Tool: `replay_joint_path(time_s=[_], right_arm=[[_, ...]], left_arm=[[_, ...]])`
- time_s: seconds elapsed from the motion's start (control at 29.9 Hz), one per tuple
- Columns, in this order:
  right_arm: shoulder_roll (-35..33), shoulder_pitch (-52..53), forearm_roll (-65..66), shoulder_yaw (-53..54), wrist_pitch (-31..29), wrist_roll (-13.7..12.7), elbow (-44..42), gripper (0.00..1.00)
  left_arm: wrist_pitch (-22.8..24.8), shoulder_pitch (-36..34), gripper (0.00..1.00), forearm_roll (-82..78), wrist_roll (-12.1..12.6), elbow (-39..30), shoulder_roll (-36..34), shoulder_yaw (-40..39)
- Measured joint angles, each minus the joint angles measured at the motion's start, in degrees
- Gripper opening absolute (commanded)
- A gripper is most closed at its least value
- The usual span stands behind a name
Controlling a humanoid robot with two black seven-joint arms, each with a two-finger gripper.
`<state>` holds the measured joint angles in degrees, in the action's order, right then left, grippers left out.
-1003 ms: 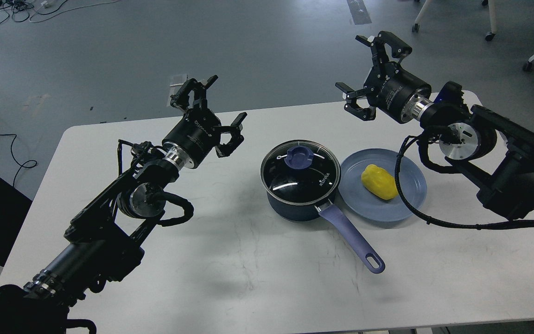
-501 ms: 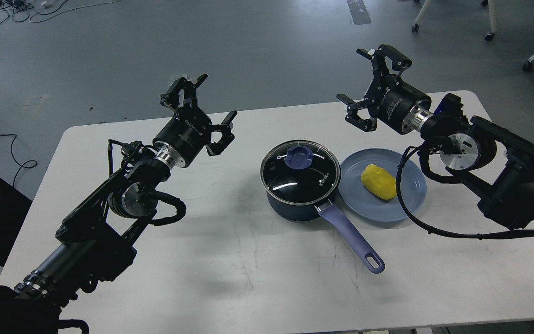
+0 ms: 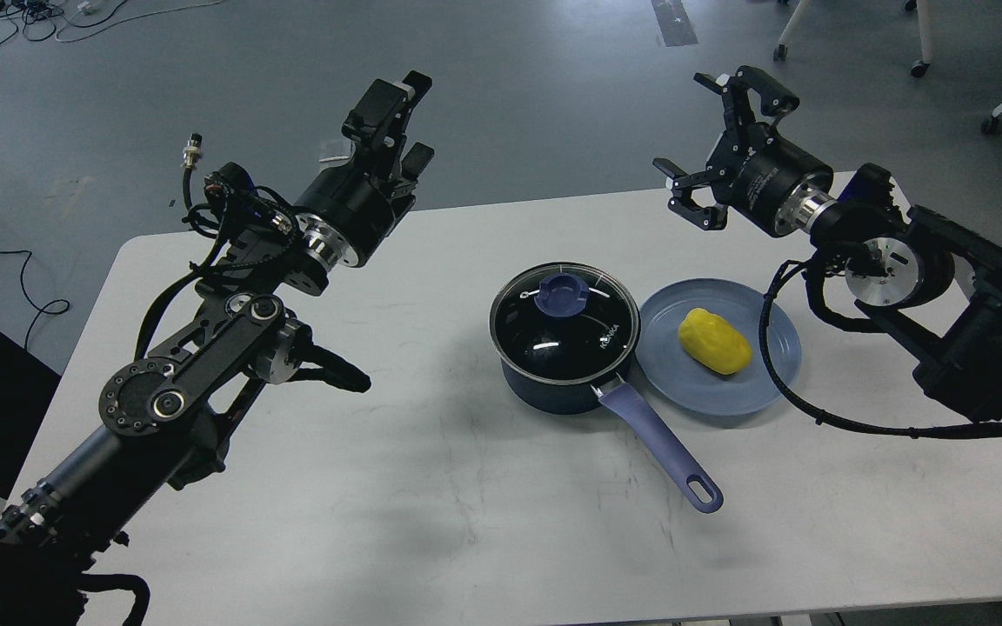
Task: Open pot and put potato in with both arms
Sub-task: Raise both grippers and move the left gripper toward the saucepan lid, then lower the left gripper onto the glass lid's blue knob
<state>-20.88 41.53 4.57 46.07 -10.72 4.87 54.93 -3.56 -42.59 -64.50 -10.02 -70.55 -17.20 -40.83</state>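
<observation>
The dark navy pot [image 3: 553,391] stands at the table's middle with its glass lid [image 3: 584,343] on, blue knob [image 3: 560,294] on top. Its lavender handle [image 3: 659,445] points toward the front right. The yellow potato [image 3: 714,341] lies on a flat blue plate [image 3: 758,387] just right of the pot. My left gripper [image 3: 410,122] is raised well to the left of and behind the pot, turned side-on, fingers apart and empty. My right gripper [image 3: 714,135] hovers behind the plate, open and empty.
The white table [image 3: 466,522] carries only the pot and the plate. Its back edge runs just under both grippers. Cables lie on the grey floor at the far left, and chair legs [image 3: 923,35] stand at the far right.
My left arm has swung its wrist upward and rotated, so the gripper now points about level, toward the back. My right gripper has shifted slightly right. Pot, lid and potato have not moved.
</observation>
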Motion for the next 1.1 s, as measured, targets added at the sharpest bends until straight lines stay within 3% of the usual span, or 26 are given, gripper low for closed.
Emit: replay_joint_path(time_s=[0.2, 0.37, 0.64, 1.1], right_arm=[[-1.1, -1.6, -0.2, 0.6, 0.1, -0.2, -3.5, 1.0], [-1.9, -2.2, -0.2, 1.3, 0.2, 0.1, -3.9, 1.0], [-2.8, -2.8, -0.2, 2.1, 0.9, 0.2, -4.0, 1.0], [-2.9, -4.9, -0.2, 2.0, 2.1, 0.3, -4.2, 1.0]], left_arm=[[-2.7, -4.6, 0.99, -27.7, -0.8, 0.9, 0.6, 11.5], [-5.1, -5.2, 0.99, -42.2, -1.1, 5.1, 1.5, 15.4], [-6.9, -4.6, 0.99, -53.7, -4.5, 10.6, 3.6, 18.9], [-9.0, -3.2, 0.99, -59.0, -4.8, 11.3, 6.2, 21.3]])
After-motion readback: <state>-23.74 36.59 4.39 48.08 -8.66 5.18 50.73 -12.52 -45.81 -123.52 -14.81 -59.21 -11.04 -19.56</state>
